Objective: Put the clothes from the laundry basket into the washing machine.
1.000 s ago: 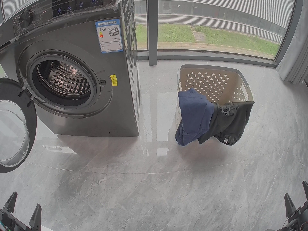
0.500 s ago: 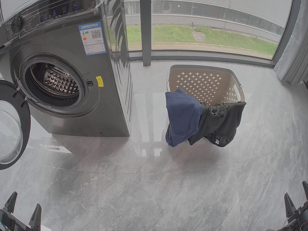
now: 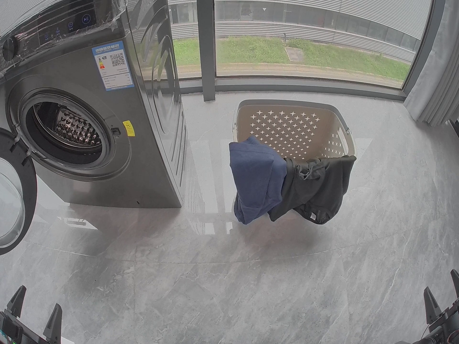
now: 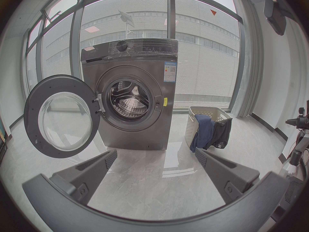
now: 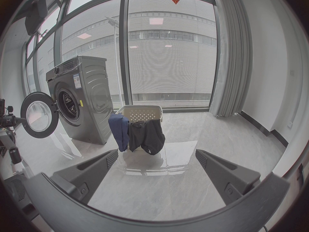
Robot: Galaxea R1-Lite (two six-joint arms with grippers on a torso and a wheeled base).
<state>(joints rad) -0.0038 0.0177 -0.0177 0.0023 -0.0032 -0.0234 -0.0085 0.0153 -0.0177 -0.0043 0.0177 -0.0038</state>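
A beige laundry basket (image 3: pixel 294 120) stands on the floor in the middle of the head view. A blue garment (image 3: pixel 256 177) and a black garment (image 3: pixel 318 187) hang over its near rim. At the left stands the grey washing machine (image 3: pixel 95 115), its round door (image 3: pixel 12 197) swung open and the drum (image 3: pixel 71 127) showing. My left gripper (image 3: pixel 36 311) is open low at the left edge, my right gripper (image 3: pixel 442 295) open low at the right edge, both far from the basket. The left wrist view has the machine (image 4: pixel 135 97) and basket (image 4: pixel 209 126); the right wrist view has the basket (image 5: pixel 140 113).
Large windows (image 3: pixel 306 29) run behind the basket, with a grey curtain (image 3: pixel 437 87) at the right. Bare grey tiled floor (image 3: pixel 229 283) lies between me and the basket. The open machine door juts out on the left.
The head view has shifted: machine and basket sit further left in the picture than one second ago. Both grippers keep the same place in the picture and stay open.
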